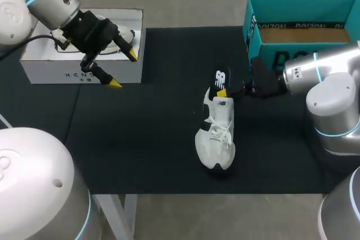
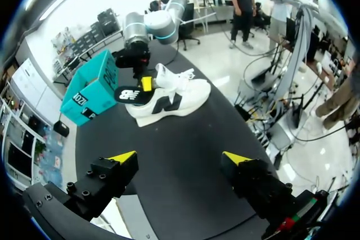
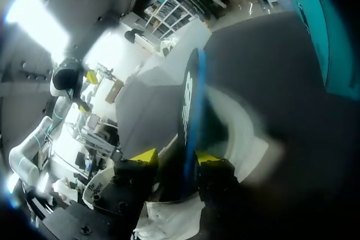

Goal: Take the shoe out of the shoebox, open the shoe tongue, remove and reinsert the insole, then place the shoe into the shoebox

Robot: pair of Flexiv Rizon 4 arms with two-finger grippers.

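While the white shoe (image 1: 215, 139) lay on the desk (image 1: 140, 139), the right gripper (image 3: 174, 156) clamped the black insole (image 3: 188, 105) (protruding at the heel); the left gripper (image 1: 124, 69) hung with fingers apart beside a white box (image 1: 56, 70).

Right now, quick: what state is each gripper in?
Left gripper: open, holding nothing.
Right gripper: closed on the black insole at the heel of the white sneaker.

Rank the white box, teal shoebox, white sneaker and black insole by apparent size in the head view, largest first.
1 and 2. white box and teal shoebox: these look alike, and the shoebox runs off the view's edge, so they are left unranked.
3. white sneaker.
4. black insole, the smallest.
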